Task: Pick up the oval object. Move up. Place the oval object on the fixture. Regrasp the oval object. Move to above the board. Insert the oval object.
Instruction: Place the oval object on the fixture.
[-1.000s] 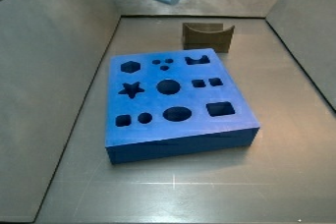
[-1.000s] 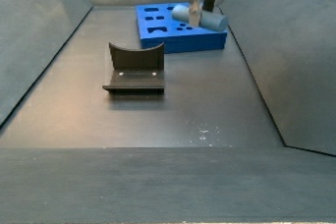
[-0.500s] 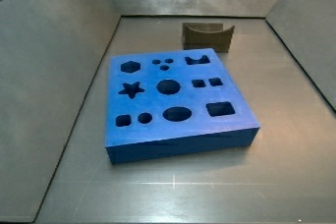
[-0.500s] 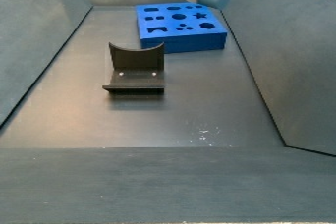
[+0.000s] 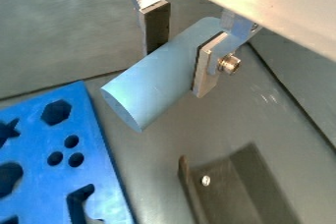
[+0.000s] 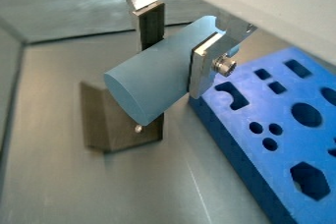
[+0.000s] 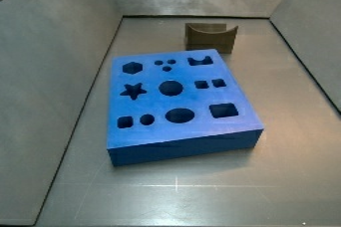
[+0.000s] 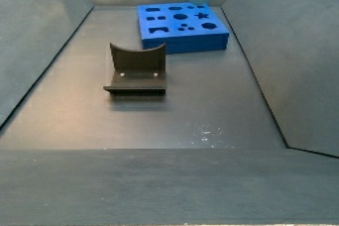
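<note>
Oval object [image 5: 155, 83] clamped in hand [image 5: 182, 43], raised

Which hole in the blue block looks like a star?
The star hole on the board, beside the big round hole. The gripper holds the oval object above.

No legible text, label, brand, number or sign was found on any surface. The board [image 7: 177, 104], the fixture [image 8: 134, 69], the oval object [image 5: 155, 81] and the gripper [image 5: 180, 46], raised above the floor, all carried no markings.
</note>
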Available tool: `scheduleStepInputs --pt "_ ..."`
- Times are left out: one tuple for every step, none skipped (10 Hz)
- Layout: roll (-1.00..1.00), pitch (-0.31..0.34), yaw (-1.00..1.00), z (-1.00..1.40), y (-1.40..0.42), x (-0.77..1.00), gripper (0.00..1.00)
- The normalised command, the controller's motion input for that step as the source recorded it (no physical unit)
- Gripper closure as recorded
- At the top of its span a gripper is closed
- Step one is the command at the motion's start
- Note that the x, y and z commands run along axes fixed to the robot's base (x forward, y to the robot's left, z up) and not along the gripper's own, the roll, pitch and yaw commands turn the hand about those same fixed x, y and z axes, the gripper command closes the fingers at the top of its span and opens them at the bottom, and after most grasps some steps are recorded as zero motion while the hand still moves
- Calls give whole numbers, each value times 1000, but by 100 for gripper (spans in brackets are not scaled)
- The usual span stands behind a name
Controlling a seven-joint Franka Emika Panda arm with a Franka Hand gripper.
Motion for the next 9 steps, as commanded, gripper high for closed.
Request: scheduleStepInputs --pt "-32 191 -1000 20 -30 894 100" --pt "-27 204 -1000 10 -18 809 100" --pt "-21 227 -1000 4 -3 701 100" --pt "-18 248 -1000 6 -3 621 100" --pt "-20 272 -1000 2 -3 549 100" --pt "-29 301 -1000 2 2 475 100" --pt "-32 274 -769 0 6 388 100" --pt "-27 232 -544 -3 1 324 100" --pt "-1000 -150 39 -157 440 798 100"
